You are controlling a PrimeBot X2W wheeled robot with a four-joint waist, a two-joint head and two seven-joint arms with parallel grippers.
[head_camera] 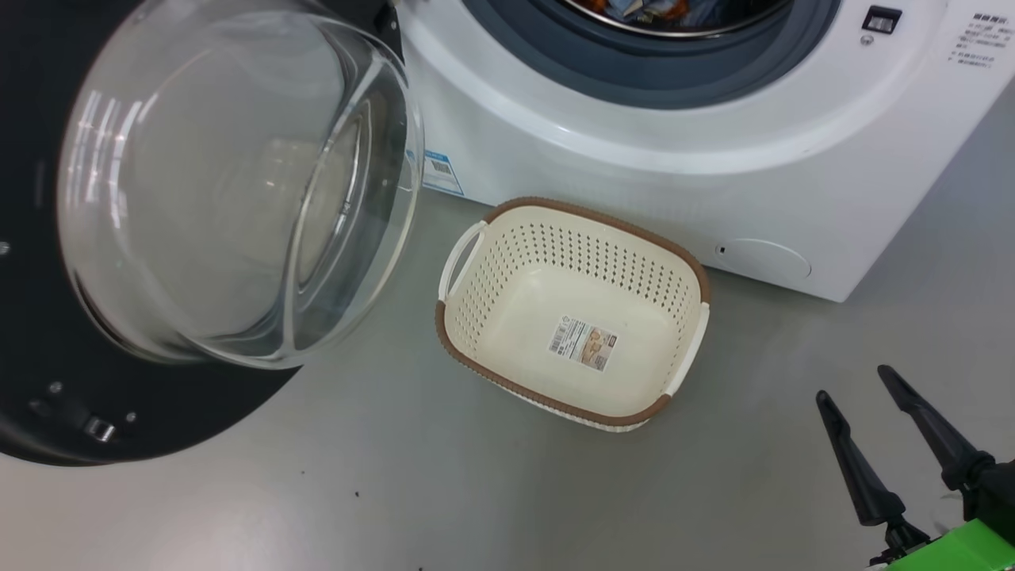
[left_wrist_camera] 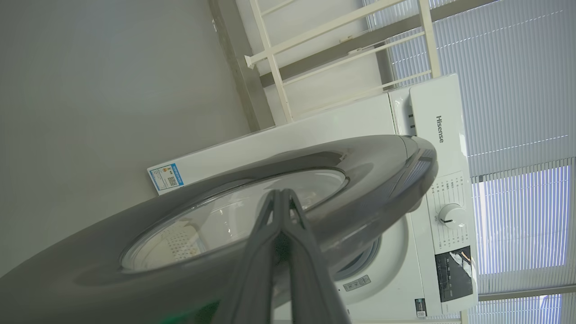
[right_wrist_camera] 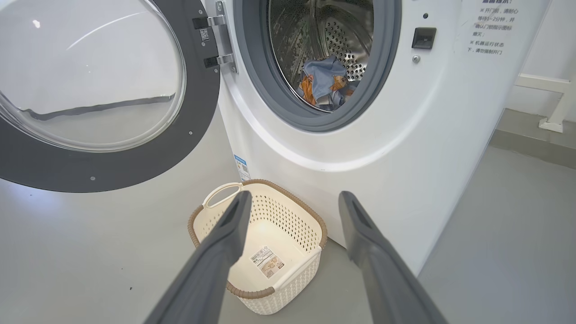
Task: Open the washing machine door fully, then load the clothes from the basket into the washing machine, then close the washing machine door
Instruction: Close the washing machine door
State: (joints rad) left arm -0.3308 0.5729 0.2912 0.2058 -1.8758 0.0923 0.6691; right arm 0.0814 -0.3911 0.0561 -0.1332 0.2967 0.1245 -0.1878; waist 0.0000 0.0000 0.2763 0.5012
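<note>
The washing machine (head_camera: 634, 159) stands with its round black door (head_camera: 47, 381) swung wide open to the left, glass bowl (head_camera: 238, 182) facing me. Light blue and orange clothes (right_wrist_camera: 326, 83) lie inside the steel drum, and their edge shows at the top of the head view (head_camera: 658, 9). The cream basket (head_camera: 571, 250) sits empty on the floor before the machine, label sticker on its bottom. My right gripper (head_camera: 855, 385) hangs open and empty to the right of the basket (right_wrist_camera: 288, 216). My left gripper (left_wrist_camera: 281, 195) is shut, its tips against or just off the door's outer face (left_wrist_camera: 360, 166).
Grey floor (head_camera: 444, 492) spreads around the basket. A blue energy sticker (head_camera: 440, 170) and a round flap (head_camera: 765, 258) sit low on the machine's front. A white metal frame (right_wrist_camera: 553, 121) stands on the floor to the machine's right. Window blinds (left_wrist_camera: 517, 90) hang behind it.
</note>
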